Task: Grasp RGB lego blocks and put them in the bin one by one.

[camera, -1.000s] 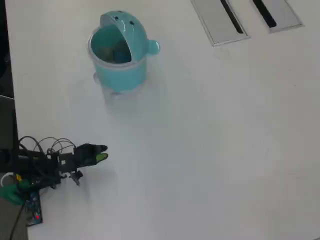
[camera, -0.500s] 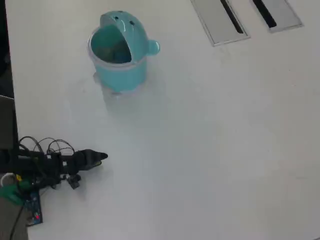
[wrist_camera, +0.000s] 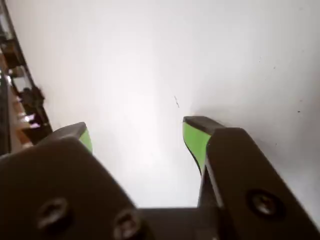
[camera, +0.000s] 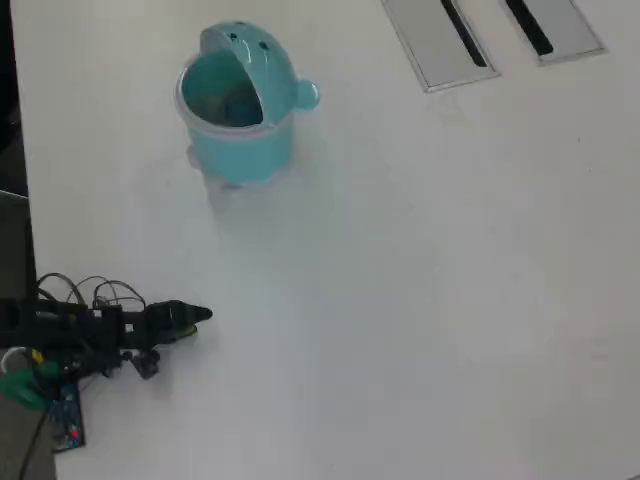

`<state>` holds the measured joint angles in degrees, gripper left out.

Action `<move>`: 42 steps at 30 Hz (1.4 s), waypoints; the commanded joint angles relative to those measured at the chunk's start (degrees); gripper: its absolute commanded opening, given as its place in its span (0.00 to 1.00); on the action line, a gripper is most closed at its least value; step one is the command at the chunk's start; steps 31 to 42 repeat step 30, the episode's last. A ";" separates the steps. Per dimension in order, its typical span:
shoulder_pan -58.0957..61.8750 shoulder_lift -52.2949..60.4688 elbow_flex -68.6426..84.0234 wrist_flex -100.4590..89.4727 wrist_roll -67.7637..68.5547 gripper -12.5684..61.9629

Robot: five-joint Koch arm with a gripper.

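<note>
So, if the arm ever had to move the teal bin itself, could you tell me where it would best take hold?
Probably the bin rim on its open side, gripper descending from above. The lid stands tipped up at the far side and a knob sticks out on the right in the overhead view; the body looks too wide for the jaws.

bin [camera: 240,130] interior too dim to tell its contents, arm [camera: 80,335] cut off at overhead view's left edge, grey slotted panels [camera: 440,40] cropped by top edge, gripper [wrist_camera: 135,137] base blurred in wrist view
</note>
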<state>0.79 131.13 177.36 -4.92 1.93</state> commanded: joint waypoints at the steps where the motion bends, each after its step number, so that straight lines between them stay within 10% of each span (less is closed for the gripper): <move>1: -0.35 3.52 4.31 2.81 0.79 0.63; 42: -0.53 3.34 4.31 4.48 1.32 0.63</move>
